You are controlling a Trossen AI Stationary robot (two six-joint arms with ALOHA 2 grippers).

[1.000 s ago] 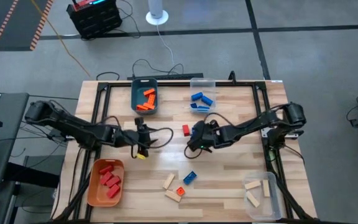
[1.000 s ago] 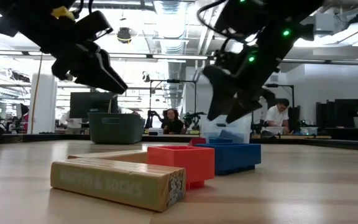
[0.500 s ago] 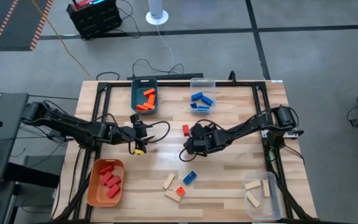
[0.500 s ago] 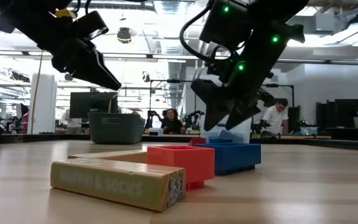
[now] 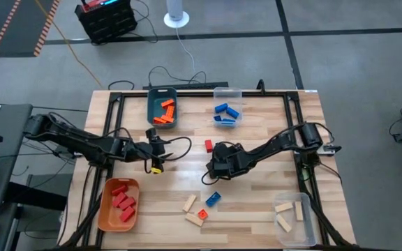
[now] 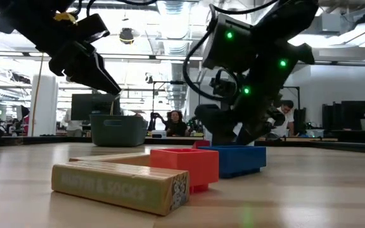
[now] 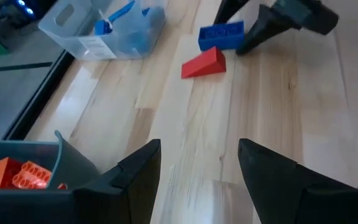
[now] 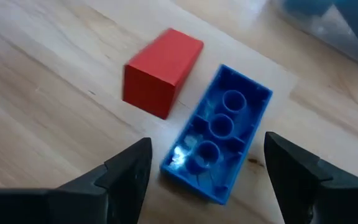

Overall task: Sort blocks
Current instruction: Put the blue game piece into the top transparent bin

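My right gripper [image 8: 207, 148] is open and low over the middle of the table [image 5: 213, 167]. Its fingers stand on either side of a blue block [image 8: 219, 143] without touching it. That block lies hollow side up beside a red block [image 8: 162, 71] [image 5: 208, 145]; in the high view my right arm hides it. My left gripper [image 7: 199, 149] is open and empty, raised left of centre [image 5: 155, 159] and facing those two blocks [image 7: 221, 35]. Near the near edge lie another blue block [image 5: 213, 199], a small red block [image 5: 202, 214] and two wooden blocks [image 5: 189, 203].
A teal bin [image 5: 152, 111] holds orange blocks and a clear bin [image 5: 227, 93] holds blue ones, both at the far side. An orange bin [image 5: 105, 209] with red blocks sits near left. A clear bin [image 5: 292, 226] with wooden blocks sits near right. Black frame rails run along both sides.
My right gripper has moved down toward the table and a little toward its left and near edges, coming low over the blue block beside the red one. No block has moved.
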